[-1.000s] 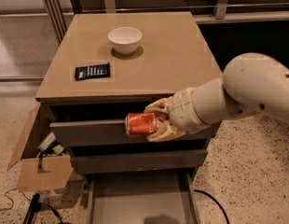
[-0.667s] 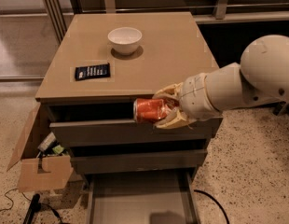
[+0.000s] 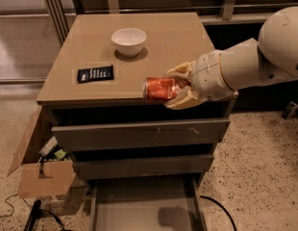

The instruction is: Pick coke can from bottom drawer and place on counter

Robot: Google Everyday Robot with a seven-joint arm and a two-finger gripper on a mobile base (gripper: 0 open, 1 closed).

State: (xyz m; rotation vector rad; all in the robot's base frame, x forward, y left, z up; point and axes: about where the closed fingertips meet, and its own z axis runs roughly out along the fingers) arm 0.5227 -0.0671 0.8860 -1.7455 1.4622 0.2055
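My gripper (image 3: 174, 87) is shut on the coke can (image 3: 159, 89), a red-orange can held on its side with its end pointing left. It hangs over the front edge of the tan counter (image 3: 173, 37), right of the middle. The white arm comes in from the right. The bottom drawer (image 3: 142, 211) is pulled open at the bottom of the view, and the part of its grey floor that shows is bare.
A white bowl (image 3: 129, 41) stands at the back middle of the counter. A flat black packet (image 3: 95, 73) lies at its front left. An open cardboard box (image 3: 42, 170) with clutter sits on the floor left of the cabinet. A black cable (image 3: 221, 208) lies at the right.
My gripper has lifted the coke can from in front of the upper drawer up and to the right, to the level of the counter's front edge.
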